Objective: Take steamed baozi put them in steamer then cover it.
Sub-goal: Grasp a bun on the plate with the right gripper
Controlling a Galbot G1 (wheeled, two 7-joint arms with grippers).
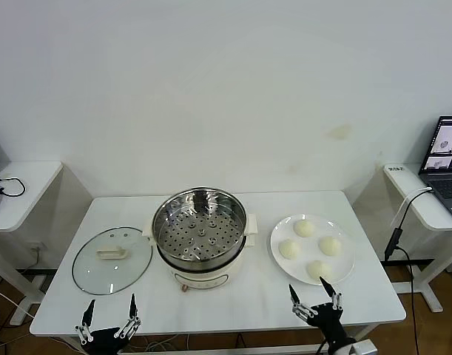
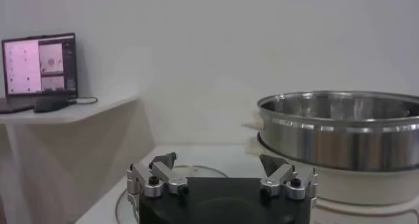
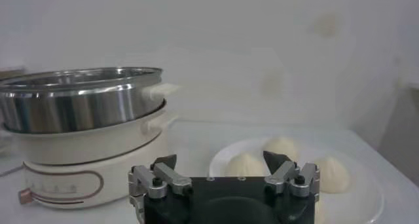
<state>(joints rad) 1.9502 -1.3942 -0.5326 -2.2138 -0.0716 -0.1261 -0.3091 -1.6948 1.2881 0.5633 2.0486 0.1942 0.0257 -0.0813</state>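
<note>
Four steamed baozi lie on a white plate just beyond the right gripper, jaws spread and empty. The left gripper, jaws likewise spread, sits just short of the cover on the surface; the open steamer stands between both.

A plain white wall backs the white table, with side desks and a laptop flanking it.

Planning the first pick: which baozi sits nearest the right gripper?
The baozi at the plate's near edge, just beyond the right gripper; the other three lie farther back.
</note>
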